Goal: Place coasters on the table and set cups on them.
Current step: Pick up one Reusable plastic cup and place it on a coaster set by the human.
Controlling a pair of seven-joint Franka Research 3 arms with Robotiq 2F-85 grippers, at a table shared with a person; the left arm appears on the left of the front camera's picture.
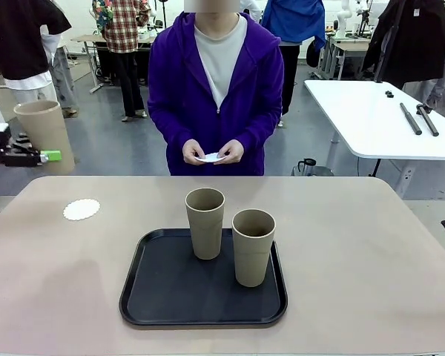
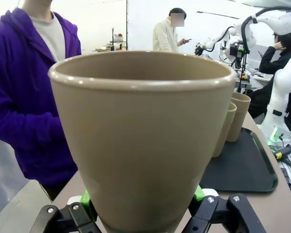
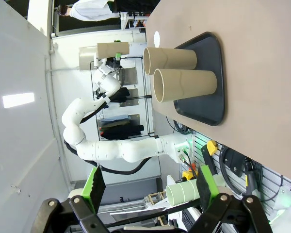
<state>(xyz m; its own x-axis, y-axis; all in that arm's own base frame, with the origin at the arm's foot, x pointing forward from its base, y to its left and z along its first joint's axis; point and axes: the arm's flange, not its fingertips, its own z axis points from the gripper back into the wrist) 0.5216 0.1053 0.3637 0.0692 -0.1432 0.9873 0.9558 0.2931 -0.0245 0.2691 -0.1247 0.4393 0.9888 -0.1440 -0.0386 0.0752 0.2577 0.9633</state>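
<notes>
My left gripper (image 1: 35,154) is shut on a tan cup (image 1: 44,132), held upright in the air off the table's far left corner. In the left wrist view that cup (image 2: 143,141) sits between the green pads (image 2: 87,200) of the left gripper (image 2: 143,206). Two more cups (image 1: 205,222) (image 1: 252,246) stand on the black tray (image 1: 163,297). One white scalloped coaster (image 1: 81,209) lies on the beige table (image 1: 356,252) at the left. The person's hands hold white coasters (image 1: 210,156). My right gripper (image 3: 149,191) is open and holds nothing, with both cups (image 3: 170,58) (image 3: 185,85) far ahead of it.
The tray (image 3: 208,73) lies at the middle of the table near my side. The person in a purple jacket (image 1: 170,89) stands at the far edge. A white table (image 1: 371,111) with black rods stands behind at the right. The table's right half is bare.
</notes>
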